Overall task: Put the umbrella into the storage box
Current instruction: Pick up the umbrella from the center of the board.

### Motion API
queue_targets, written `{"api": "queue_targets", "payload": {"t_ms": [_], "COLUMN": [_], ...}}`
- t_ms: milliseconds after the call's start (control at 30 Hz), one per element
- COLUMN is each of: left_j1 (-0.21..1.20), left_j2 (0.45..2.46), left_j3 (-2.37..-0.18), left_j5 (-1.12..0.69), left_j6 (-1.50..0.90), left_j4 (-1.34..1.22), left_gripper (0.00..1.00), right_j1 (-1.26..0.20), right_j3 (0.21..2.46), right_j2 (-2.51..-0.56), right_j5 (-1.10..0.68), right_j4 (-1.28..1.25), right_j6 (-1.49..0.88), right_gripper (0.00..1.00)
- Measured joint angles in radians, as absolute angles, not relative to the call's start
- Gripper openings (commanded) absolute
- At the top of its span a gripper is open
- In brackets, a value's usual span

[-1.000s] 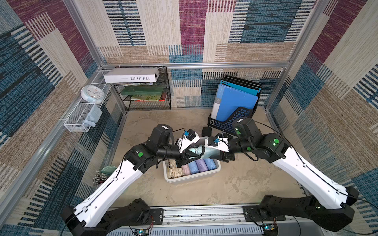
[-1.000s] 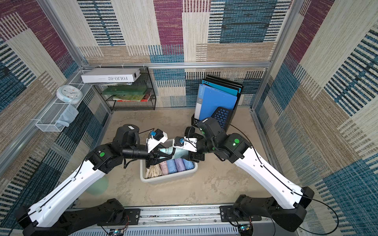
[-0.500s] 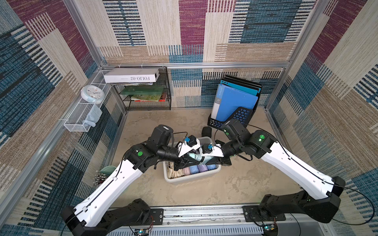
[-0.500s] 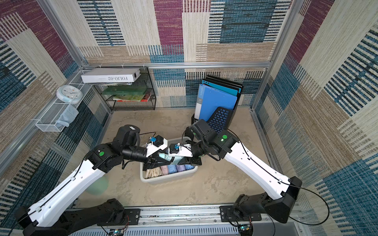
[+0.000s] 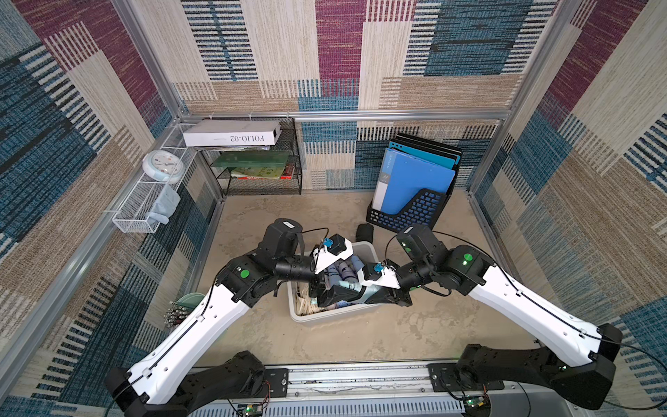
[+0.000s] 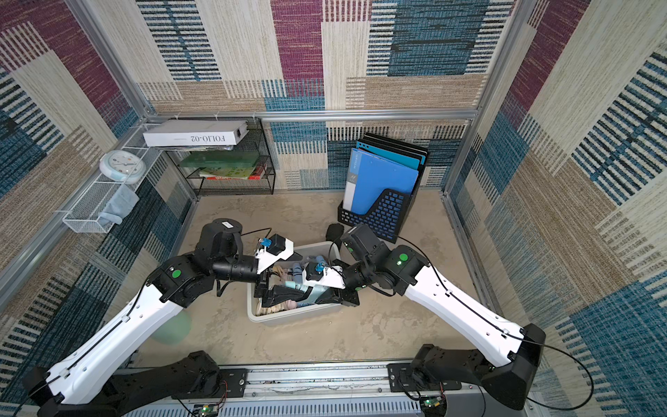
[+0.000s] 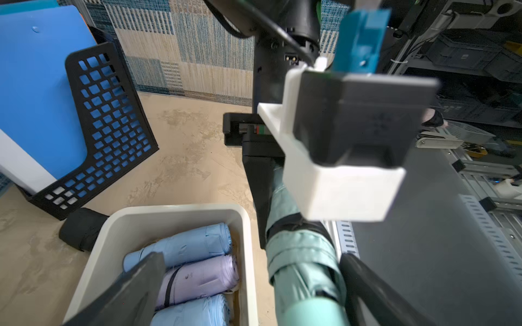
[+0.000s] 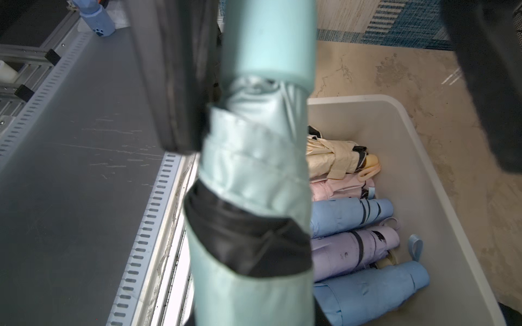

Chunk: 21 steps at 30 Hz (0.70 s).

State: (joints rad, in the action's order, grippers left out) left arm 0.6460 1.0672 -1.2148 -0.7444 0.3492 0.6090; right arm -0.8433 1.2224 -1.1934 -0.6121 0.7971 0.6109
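Aloft, mint fabric umbrella: right pincer pinches pleated canopy; left pincer spread around smooth cylindrical handle.

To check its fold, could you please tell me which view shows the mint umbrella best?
The right wrist view: the umbrella fills it, with handle and black strap clear. The left wrist view shows one stretch, partly behind a wrist camera. Both top views show only a mint sliver.

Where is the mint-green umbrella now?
In both top views, the mint-green umbrella hangs in the right end effector, over the storage box's near rim.
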Motion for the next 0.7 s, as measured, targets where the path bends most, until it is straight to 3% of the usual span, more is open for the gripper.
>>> {"api": "queue_targets", "payload": {"t_ms": [333,500,700], "left_j1": [0.646,0.646,0.646], "left_j2": [0.81,0.687,0.67], "left_j3": [-1.055,-0.984,-0.945], "left_j5": [-0.558,-0.308,-0.003], "left_j6": [0.164,-0.056,-0.448], "left_j4": [0.557,0.571,0.715], "left_gripper": [0.99,0.99,0.92], "right_j1": [-0.843,-0.844,-0.848], "right_j3": [0.903,0.826,0.918], "right_j2": [-0.998,-1.002,-1.107], "right_j5": [-0.627,-0.576,-0.468], "right_j4": [0.503,0.355,0.299], "right_j6": [0.279,-0.029,-0.374], "right_gripper": [0.0,0.0,0.0]}}
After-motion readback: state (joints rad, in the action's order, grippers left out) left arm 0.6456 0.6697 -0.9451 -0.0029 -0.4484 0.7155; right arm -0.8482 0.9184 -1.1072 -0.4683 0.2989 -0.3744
